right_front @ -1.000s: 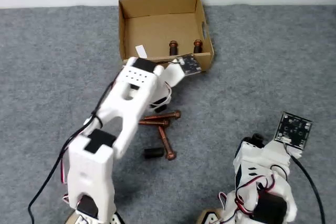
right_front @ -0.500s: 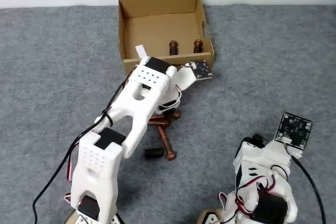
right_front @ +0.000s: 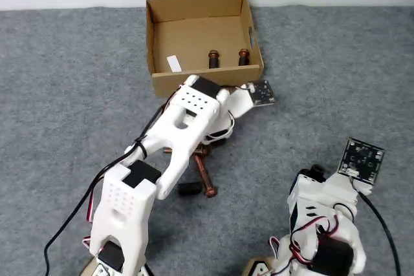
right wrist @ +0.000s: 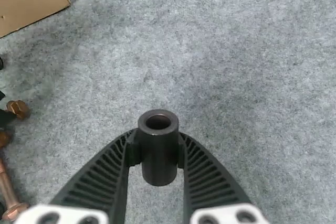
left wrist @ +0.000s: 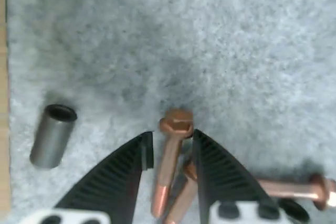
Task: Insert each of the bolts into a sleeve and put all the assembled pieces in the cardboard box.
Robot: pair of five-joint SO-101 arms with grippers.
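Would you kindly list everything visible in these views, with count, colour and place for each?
cardboard box: one, brown, at the far side of the carpet.
assembled pieces: two, copper bolts in dark sleeves, inside the box by its near wall.
paper slip: one, white, inside the box.
loose bolts: three, copper, on the carpet beneath the left arm.
loose sleeve: one, dark grey, lying on the carpet beside the bolts.
held sleeve: one, dark, between the right hand's fingers.
carpet: one, grey, under everything.
left hand: one, black fingers, open, with one bolt between them.
right hand: one, black fingers, shut on the held sleeve.
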